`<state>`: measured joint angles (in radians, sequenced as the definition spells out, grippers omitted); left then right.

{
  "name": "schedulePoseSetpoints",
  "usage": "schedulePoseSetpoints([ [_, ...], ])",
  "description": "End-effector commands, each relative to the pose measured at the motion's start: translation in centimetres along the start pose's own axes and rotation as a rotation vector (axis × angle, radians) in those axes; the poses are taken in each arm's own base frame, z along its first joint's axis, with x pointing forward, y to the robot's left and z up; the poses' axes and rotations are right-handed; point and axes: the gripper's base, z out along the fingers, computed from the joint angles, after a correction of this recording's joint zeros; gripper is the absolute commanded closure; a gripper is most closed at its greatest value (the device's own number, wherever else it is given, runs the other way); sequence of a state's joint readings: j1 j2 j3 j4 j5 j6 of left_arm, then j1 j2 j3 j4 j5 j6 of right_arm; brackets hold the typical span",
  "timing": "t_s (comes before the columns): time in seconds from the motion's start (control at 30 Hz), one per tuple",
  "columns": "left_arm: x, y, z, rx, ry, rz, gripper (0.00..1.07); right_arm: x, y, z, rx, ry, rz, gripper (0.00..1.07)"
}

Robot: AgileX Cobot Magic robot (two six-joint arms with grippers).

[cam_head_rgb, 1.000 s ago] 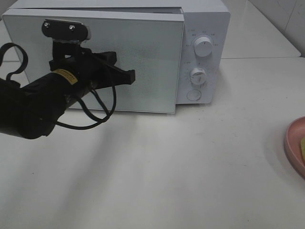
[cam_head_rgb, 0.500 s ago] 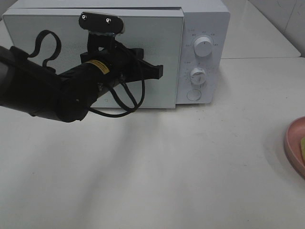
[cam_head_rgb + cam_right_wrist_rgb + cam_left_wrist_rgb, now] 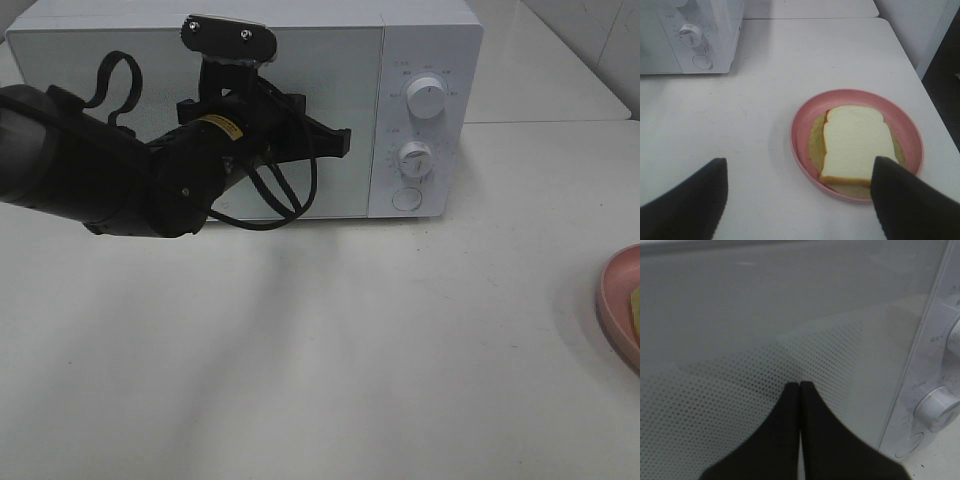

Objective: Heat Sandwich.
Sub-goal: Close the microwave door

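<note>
The left gripper (image 3: 799,386), jaws pressed together, is pushing its tips against the microwave door (image 3: 120,70), which looks shut with the sandwich (image 3: 856,142) lying outside on the pink plate (image 3: 802,117), well apart. Next, I judge, the door needs reopening, while the right gripper (image 3: 799,192) is hovering spread wide near the plate.

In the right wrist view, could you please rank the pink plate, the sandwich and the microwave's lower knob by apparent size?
1. Pink plate, largest.
2. Sandwich, lying on the plate, inside its rim.
3. Lower knob, smallest, though it sits farther from the camera, so its real size is unsure.
</note>
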<state>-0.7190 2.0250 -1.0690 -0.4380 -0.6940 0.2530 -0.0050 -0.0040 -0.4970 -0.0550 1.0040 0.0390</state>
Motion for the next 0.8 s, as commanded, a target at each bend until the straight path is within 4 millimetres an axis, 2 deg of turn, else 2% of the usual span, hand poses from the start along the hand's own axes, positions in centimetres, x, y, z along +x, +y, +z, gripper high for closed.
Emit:
schedulePoseSetpoints([
  [0.03,-1.21,1.25,0.47,-0.071,-0.07,-0.056,1.07,0.18,-0.02,-0.33,0.007,-0.035,0.001,0.31],
  [0.63,-1.16,1.09,0.45,-0.065,-0.065,-0.054,1.07,0.18,-0.02,-0.33,0.007,-0.035,0.001,0.31],
  [0.8,-1.04,0.95,0.25,-0.047,-0.015,-0.058,1.07,0.18,-0.02,-0.33,0.007,-0.035,0.001,0.31],
])
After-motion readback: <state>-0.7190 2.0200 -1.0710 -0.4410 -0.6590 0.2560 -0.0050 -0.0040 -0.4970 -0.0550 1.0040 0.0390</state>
